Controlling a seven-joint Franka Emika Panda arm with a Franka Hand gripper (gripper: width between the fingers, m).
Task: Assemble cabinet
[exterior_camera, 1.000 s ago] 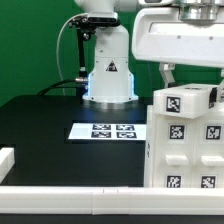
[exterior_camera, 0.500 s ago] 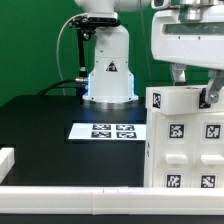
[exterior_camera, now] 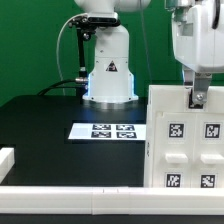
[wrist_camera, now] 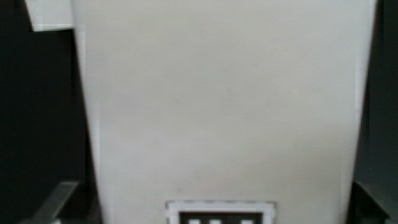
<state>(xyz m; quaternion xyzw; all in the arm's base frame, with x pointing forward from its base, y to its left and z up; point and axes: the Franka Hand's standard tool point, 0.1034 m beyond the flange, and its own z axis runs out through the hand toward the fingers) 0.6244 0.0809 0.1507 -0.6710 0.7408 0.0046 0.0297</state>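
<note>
The white cabinet (exterior_camera: 185, 150) stands at the exterior view's right, its front showing square tags and raised compartment panels. My gripper (exterior_camera: 197, 98) comes down from above onto its top edge, with one dark finger (exterior_camera: 199, 95) in front of the white upper face. In the wrist view a broad plain white cabinet panel (wrist_camera: 214, 110) with a tag (wrist_camera: 222, 213) at its near end fills the space between my fingers (wrist_camera: 59, 200). The gripper (wrist_camera: 217, 200) is shut on this panel. The gripped panel is a separate piece, not part of the body.
The marker board (exterior_camera: 108, 131) lies flat on the black table in front of the robot base (exterior_camera: 108, 70). A white rail (exterior_camera: 70, 200) runs along the front edge. A white block (exterior_camera: 6, 158) sits at the exterior view's far left.
My hand has turned. The tilted tagged block seen at the cabinet's top has swung round, so a flat white face, its tag partly behind my finger, now stands square there.
</note>
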